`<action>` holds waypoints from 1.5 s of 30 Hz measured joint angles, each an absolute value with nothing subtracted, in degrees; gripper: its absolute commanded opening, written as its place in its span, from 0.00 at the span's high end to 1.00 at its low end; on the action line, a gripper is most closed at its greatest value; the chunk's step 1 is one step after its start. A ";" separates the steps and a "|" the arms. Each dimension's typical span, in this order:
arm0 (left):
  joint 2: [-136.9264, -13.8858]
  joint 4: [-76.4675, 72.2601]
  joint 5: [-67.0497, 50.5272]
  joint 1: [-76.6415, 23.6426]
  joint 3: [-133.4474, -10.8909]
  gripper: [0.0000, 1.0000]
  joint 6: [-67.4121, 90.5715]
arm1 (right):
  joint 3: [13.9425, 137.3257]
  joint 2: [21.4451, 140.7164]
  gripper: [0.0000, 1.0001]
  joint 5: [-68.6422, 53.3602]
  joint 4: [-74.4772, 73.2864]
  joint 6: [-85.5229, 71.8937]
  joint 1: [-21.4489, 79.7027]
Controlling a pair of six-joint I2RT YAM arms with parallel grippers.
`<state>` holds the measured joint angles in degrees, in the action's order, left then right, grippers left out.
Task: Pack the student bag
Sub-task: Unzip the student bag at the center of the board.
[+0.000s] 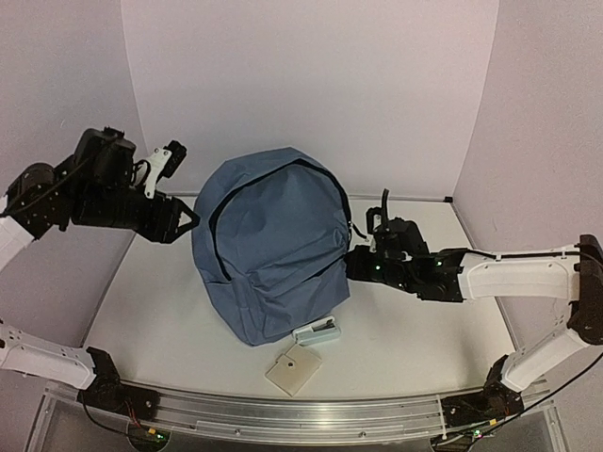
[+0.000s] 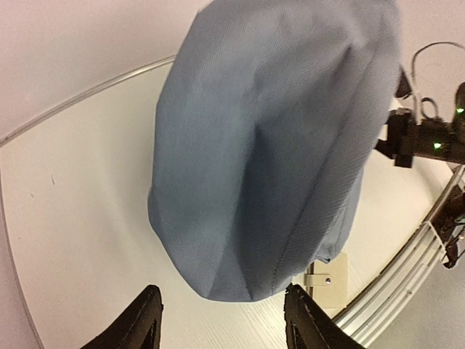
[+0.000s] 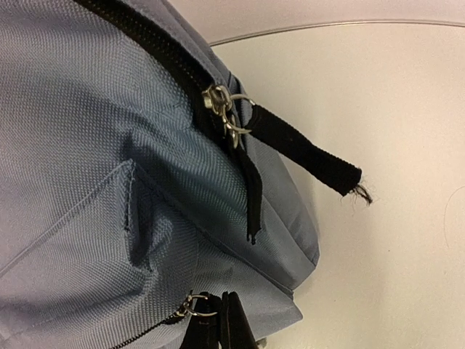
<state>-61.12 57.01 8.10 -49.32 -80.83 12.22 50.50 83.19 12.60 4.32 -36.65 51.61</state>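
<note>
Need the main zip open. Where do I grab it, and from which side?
Take the long black pull at the bag's right side, coming from the right with the right tool. It sticks out clear of the fabric over the table, a flat strip: pinch across its faces.
</note>
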 measured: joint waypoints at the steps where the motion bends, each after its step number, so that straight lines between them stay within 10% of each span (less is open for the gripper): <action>1: -62.64 58.63 7.09 -49.32 -84.86 0.42 11.23 | 50.50 83.59 1.00 12.55 4.81 -36.25 51.07; 13: -84.86 60.40 -11.73 -50.81 -116.06 0.41 5.42 | 50.57 87.66 1.00 10.42 10.40 -34.26 47.78; 36: -105.38 52.00 -9.27 -59.20 -110.35 0.41 6.83 | 50.87 88.92 1.00 9.29 12.40 -34.85 47.53; 45: -108.76 51.94 -7.79 -59.16 -108.60 0.55 10.42 | 50.14 88.91 1.00 9.28 13.04 -36.12 47.53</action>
<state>-108.76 51.94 -7.79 -59.16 -108.60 10.42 50.14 88.91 9.28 13.04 -36.12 47.53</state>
